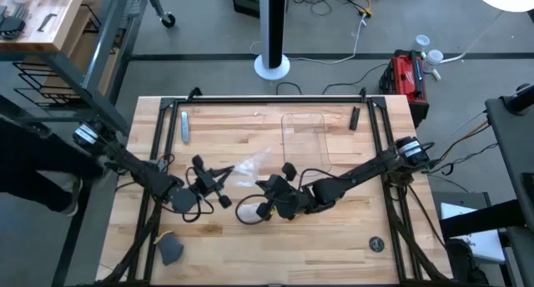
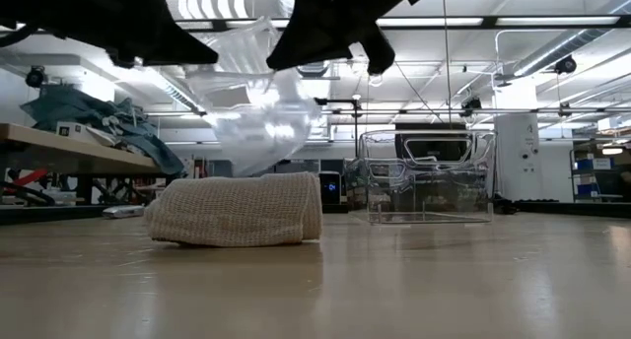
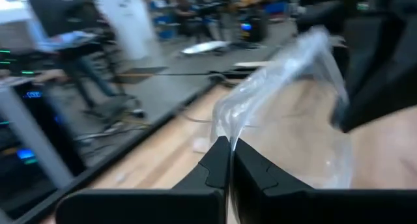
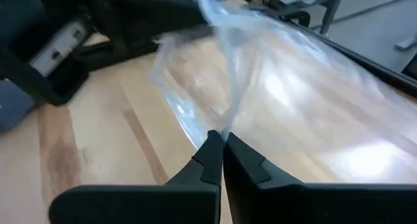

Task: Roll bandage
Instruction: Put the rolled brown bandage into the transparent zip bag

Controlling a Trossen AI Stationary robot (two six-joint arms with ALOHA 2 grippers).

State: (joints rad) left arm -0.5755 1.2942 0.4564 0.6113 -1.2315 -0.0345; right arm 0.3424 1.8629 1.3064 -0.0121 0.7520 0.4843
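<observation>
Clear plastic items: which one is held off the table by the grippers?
The wrinkly wrapper, pinched by the left gripper and right gripper. The rigid rectangular tray stands on the table, untouched.

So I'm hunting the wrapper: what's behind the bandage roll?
Behind the beige woven bandage roll, the crinkly clear plastic wrapper hangs pinched by both tools; its lower edge is hidden.

The high view looks straight down on the whole table (image 1: 250, 145) from far above; the low view sits at table-top height, very near the bandage (image 2: 237, 209), facing the room behind. Each wrist view looks forward past closed fingers, very near the wrapper (image 3: 287, 113); all four views share this wrapper.
</observation>
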